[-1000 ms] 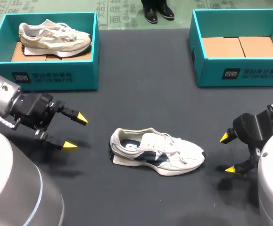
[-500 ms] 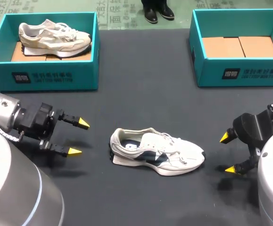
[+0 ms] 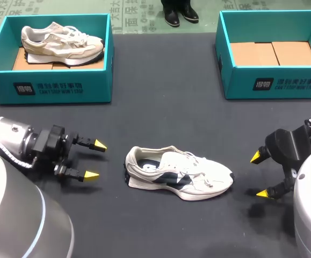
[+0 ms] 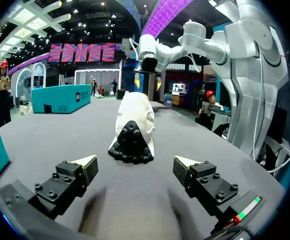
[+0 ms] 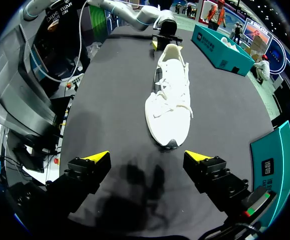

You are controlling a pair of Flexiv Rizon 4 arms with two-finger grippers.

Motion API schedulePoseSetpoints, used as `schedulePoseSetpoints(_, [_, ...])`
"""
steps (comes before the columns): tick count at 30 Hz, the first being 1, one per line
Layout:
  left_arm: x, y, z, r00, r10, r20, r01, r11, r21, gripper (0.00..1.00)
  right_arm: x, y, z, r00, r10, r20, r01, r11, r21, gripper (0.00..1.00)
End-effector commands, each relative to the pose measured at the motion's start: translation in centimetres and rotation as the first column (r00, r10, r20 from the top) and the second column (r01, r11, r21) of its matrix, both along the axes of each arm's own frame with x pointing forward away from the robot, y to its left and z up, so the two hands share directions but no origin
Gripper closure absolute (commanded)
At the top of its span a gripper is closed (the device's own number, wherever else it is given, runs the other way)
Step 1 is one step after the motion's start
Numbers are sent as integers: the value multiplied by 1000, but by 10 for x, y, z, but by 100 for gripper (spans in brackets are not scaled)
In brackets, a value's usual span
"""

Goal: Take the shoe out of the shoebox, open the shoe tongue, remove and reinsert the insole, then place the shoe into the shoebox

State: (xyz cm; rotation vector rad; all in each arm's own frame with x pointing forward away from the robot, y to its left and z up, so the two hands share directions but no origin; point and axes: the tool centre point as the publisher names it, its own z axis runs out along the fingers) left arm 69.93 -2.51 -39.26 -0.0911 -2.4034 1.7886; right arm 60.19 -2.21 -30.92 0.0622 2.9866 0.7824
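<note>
The shoe [image 3: 179, 180] stands on its sole on the table [image 3: 160, 118], outside both boxes and near the front middle, between my two grippers. It is white with dark side patches and is laced; its heel points to my left and its toe to my right. My left gripper [image 3: 96, 160] hangs low over the table just beside the heel, its fingers spread apart with nothing between them. In the left wrist view the heel's dark sole sits straight ahead of the gap, not touching either tip. My right gripper [image 3: 259, 175] hovers near the toe, also spread wide and empty, and in the right wrist view the toe lies ahead of it, clear of both tips. At the back left, the left box [image 3: 64, 88] holds a beige shoe [image 3: 61, 43] lying on cardboard. The right box [image 3: 284, 83] at the back right shows only its cardboard floor.
</note>
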Motion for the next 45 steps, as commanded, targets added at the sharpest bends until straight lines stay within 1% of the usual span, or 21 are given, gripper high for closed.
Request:
schedulePoseSetpoints(1, [0,0,-5,1000,2,4,-2,1000,-9,0,-3,0,0,1000,-2,3,2,1000,-1,0])
schedulePoseSetpoints(5, [1,-1,-7,1000,6,4,-6,1000,-18,0,-3,0,0,1000,-2,3,2,1000,-1,0])
schedulePoseSetpoints(9, [-1,-5,-8,1000,4,3,-4,1000,-23,0,-3,0,0,1000,-2,3,2,1000,-1,0])
schedulePoseSetpoints(23, [-4,-34,-10,1000,14,3,-13,1000,-23,0,-3,0,0,1000,-2,3,2,1000,-1,0])
schedulePoseSetpoints(35, [0,-60,-15,1000,9,-23,-10,1000,-28,0,-3,0,0,1000,-2,3,2,1000,-1,0])
schedulePoseSetpoints(45, [3,-76,-16,999,5,-42,-6,1000,-23,0,-3,0,0,1000,-2,3,2,1000,-1,0])
